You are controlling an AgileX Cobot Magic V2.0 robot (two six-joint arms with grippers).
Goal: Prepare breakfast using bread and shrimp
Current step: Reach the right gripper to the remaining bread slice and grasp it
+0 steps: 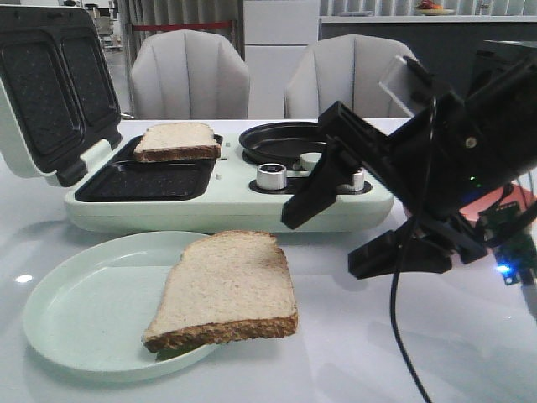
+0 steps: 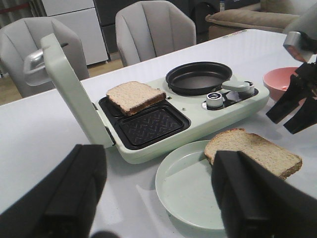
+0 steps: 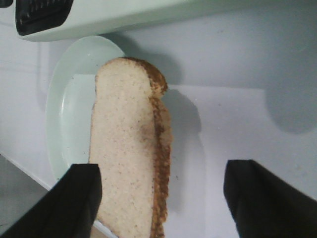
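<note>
On the pale green round plate (image 1: 75, 311), one beige brown-crusted bread slice (image 1: 226, 290) overhangs the rim, long axis toward the black right gripper (image 1: 336, 243), fingers apart and empty, likely for easy gripping; another slice (image 1: 178, 141) rests askew on the mint-green sandwich maker (image 1: 226, 210).

Pretty evenly lit from overhead, cool and a bit washed out. Small white glare spot on the glossy white tabletop (image 1: 23, 278) at the left edge of the front view, plus soft reflections near the pale green round plate (image 1: 75, 311). Soft shadow under the near slice of beige brown-crusted bread (image 1: 225, 290); a broader grey one beside it in the right wrist view. Blurry black left gripper fingers (image 2: 54, 198) up close, same with the right ones (image 3: 262, 198). Fairly clear, well-lit background chairs.
</note>
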